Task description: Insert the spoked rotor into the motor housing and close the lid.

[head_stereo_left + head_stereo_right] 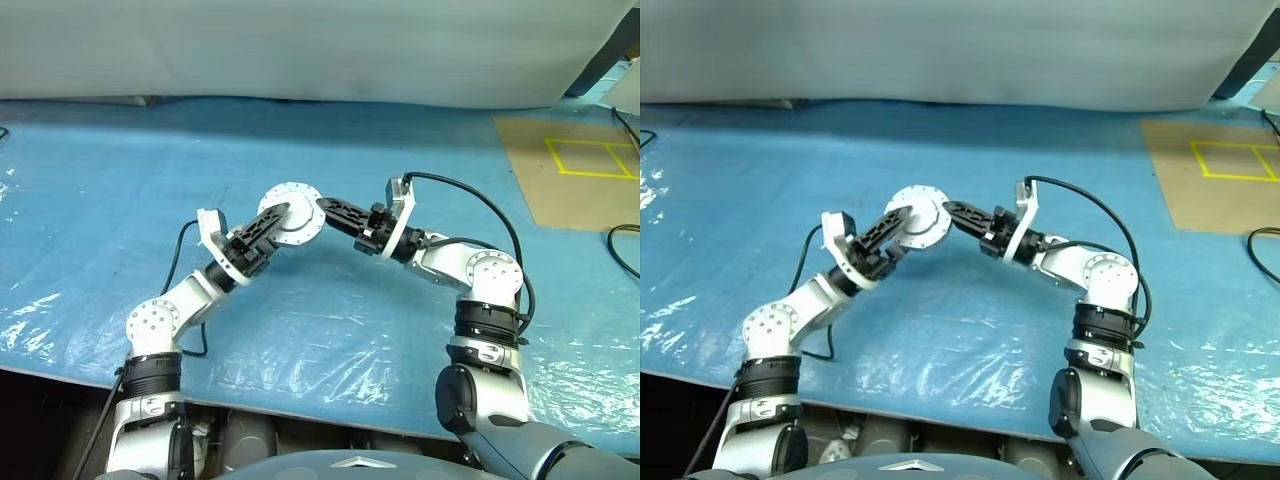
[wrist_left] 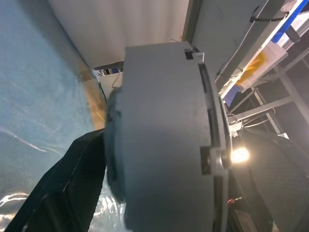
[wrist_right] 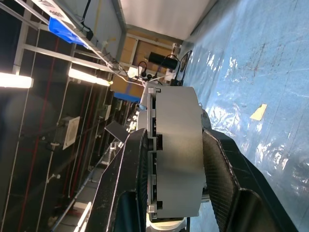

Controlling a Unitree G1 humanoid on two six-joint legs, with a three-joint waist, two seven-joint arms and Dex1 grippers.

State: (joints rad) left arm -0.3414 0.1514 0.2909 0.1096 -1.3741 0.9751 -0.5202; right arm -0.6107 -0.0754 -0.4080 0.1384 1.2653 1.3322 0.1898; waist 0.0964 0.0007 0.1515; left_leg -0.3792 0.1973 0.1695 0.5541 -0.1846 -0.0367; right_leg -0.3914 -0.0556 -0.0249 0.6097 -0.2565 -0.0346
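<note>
i hold the motor housing up off the counter, in the air between my two arms, above the blue plastic sheeting that covers the counter top. my right gripper is clenched on it — in the right wrist view one black finger lies against the housing's flanged end and the other against its plain flat end, with the grey cylinder squeezed edgewise between them. seen from my head, the housing turns a pale round face with a ring of small holes toward the camera.

my left gripper comes in from the other side with its fingers spread wide, released and not clamping anything. its fingertips reach past the housing's left edge; i cannot tell whether they touch the metal. in the left wrist view the housing's smooth grey side wall looms very close, with one dark finger running alongside it.

off to my right, on the counter, lies a brown board marked with a yellow square outline. a pale cloth backdrop hangs behind the counter's far edge.
</note>
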